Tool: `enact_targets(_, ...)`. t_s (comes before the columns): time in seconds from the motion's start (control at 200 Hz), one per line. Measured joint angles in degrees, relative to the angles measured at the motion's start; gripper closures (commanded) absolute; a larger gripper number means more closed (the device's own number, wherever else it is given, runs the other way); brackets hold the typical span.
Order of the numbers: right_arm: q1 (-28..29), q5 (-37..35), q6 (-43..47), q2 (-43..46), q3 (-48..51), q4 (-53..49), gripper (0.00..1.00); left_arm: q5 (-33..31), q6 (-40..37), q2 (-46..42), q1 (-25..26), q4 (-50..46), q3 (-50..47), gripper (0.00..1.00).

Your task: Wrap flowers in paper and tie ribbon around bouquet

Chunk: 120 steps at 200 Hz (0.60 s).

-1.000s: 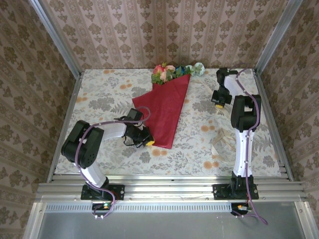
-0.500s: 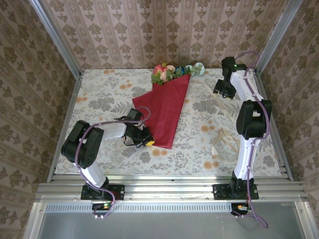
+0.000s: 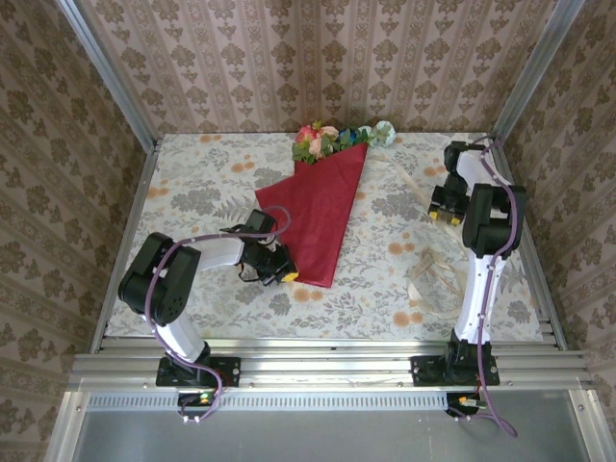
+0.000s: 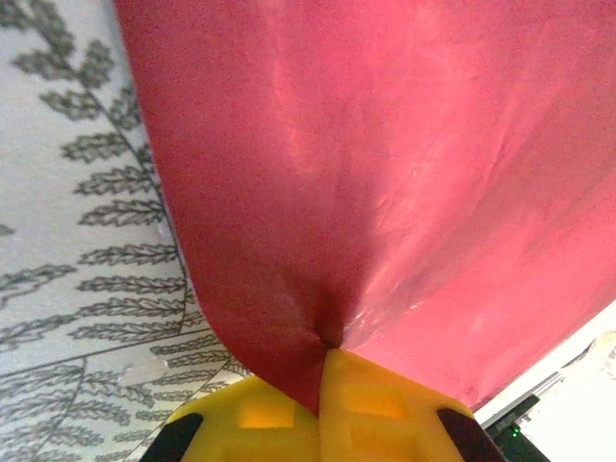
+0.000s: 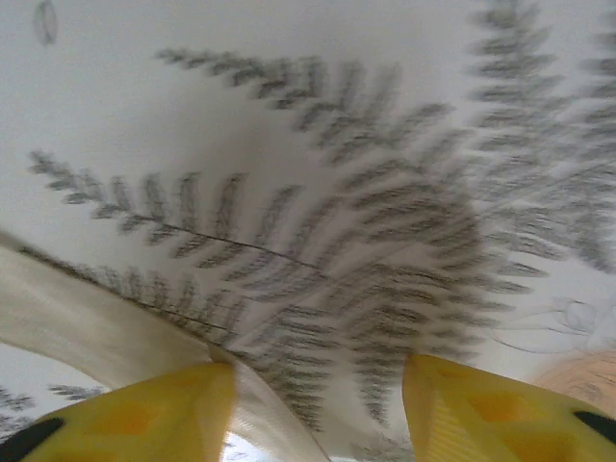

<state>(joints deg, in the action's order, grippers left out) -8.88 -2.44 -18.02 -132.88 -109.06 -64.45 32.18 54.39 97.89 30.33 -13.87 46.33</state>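
We are clenching left fingers (image 4: pixel 361 390) on the crimson paper sheet (image 4: pixel 385 173), right fingers (image 5: pixel 144 414) hanging released beside the cream ribbon (image 5: pixel 87 327).

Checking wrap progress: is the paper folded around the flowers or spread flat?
Folded: the paper forms a tapering cone, flowers poking out its far end.

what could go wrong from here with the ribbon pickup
1. The ribbon lies off-centre beside one finger of the open right gripper; closing there might miss it or only nip its edge.
2. The left gripper pinches just the paper edge; the thin sheet could tear or slip, loosening the bouquet.
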Motion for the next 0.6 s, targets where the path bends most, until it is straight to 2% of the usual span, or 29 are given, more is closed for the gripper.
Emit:
enact_targets(0.165, 1.03, 2.19, 0.11, -0.68, -1.18, 0.87, 1.0, -0.02, 0.0, 0.15, 0.0, -0.44, 0.33, 1.0)
enact_targets(0.385, 2.45, 3.34, -1.88, 2.71, 3.15, 4.66, 1.0, 0.0, 0.0, 0.37, 0.0, -1.05, 0.72, 1.0)
enact_targets(0.6, 4.96, 6.67, -4.61, 11.02, 5.2, 8.39, 1.0, 0.0, 0.0, 0.44, 0.0, -1.27, 0.87, 1.0)
